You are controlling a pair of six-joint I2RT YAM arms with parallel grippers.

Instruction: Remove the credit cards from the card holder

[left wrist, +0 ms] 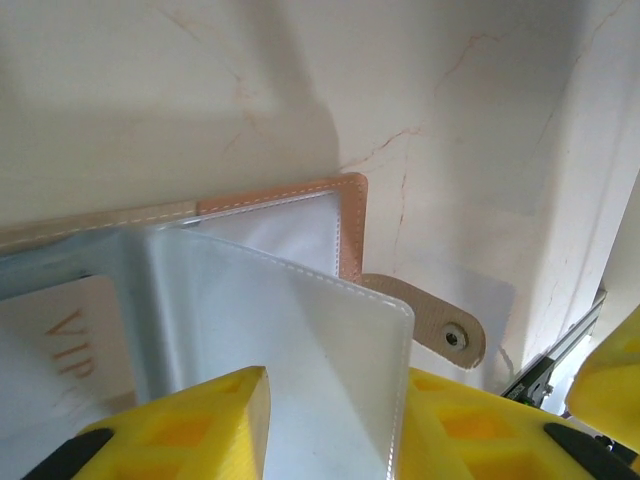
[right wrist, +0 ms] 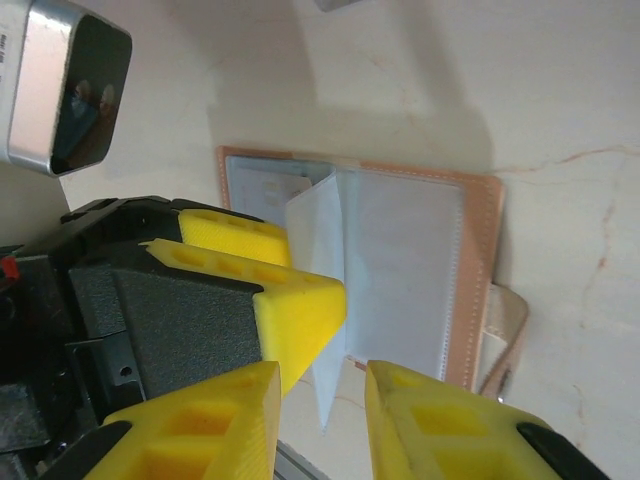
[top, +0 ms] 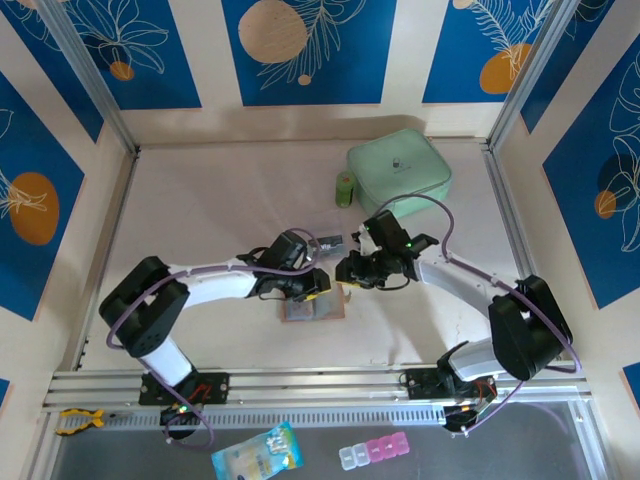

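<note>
The tan card holder [top: 313,308] lies spread open on the table, its snap tab [left wrist: 440,325] sticking out to the side. One clear inner sleeve [left wrist: 300,340] stands up from it between the yellow fingers of my left gripper [left wrist: 335,385], whose jaws stand apart. A pale card printed VIP [left wrist: 70,345] sits in a pocket. My right gripper [right wrist: 322,375] hovers open just beside the holder [right wrist: 480,270], with the raised sleeve's [right wrist: 318,300] lower corner over its gap. A small dark credit card [top: 329,240] lies on the table beyond the holder. Both grippers [top: 312,285] [top: 348,272] meet over the holder.
A mint-green zip pouch [top: 400,170] and a small green bottle [top: 344,188] stand at the back right. A metal rail [top: 320,385] crosses the near edge; in front of it lie a light-blue packet [top: 256,455] and a pill box [top: 374,452].
</note>
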